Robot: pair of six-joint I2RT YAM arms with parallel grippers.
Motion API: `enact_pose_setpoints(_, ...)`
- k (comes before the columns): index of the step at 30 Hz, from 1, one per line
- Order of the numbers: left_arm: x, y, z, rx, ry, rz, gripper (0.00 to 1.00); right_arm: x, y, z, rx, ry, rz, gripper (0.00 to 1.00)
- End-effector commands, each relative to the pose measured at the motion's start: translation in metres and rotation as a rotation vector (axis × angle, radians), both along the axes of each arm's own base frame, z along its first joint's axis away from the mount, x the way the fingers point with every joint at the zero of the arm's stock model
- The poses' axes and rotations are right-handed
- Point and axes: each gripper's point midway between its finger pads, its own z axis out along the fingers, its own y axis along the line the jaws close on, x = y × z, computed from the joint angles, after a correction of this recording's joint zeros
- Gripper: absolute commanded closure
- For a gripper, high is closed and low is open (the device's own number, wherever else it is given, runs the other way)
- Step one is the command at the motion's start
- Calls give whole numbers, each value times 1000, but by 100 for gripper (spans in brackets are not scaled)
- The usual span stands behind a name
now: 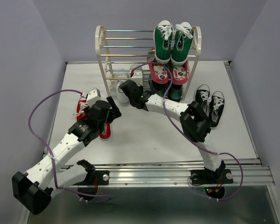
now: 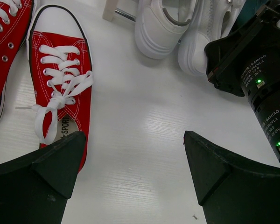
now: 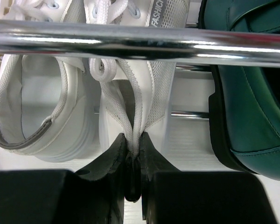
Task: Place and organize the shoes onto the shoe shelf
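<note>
Currently the white sneakers (image 3: 42, 116) stand side by side low at the left end of the shoe shelf (image 1: 102, 51), partly under one silver rod (image 3: 130, 44). I cannot tell whether they rest on the lowest tier or on the table (image 1: 144, 135). The right gripper (image 3: 133, 144) is clenched on the white fabric edge at the opening of the sneaker nearer to a dark green shoe (image 3: 252, 102).

The red sneakers (image 2: 60, 79) lie on the table, left of the shelf. The left gripper (image 2: 135, 154) hangs over the bare table just beside one red sneaker, with its jaws wide apart and holding nothing. The black sneakers (image 1: 211, 106) stand as a pair on the table, right of the shelf.

On the right half of the shelf, green high-tops (image 1: 172, 39) sit on the upper tier and flip-flops (image 1: 170, 72) below them.
</note>
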Motion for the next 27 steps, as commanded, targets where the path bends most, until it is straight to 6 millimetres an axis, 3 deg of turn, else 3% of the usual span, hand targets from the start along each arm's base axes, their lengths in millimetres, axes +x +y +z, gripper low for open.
enact_pose_setpoints(1,2,4,7,-8,-34,24,1,26,3,57,115,-171,-81,91)
enact_pose_setpoints(20,1,4,7,-9,-38,19,1,37,1,43,111,-163,-91,82)
enact_pose_setpoints(27,1,4,6,-8,-36,20,1,37,4,38,117,-154,-80,72)
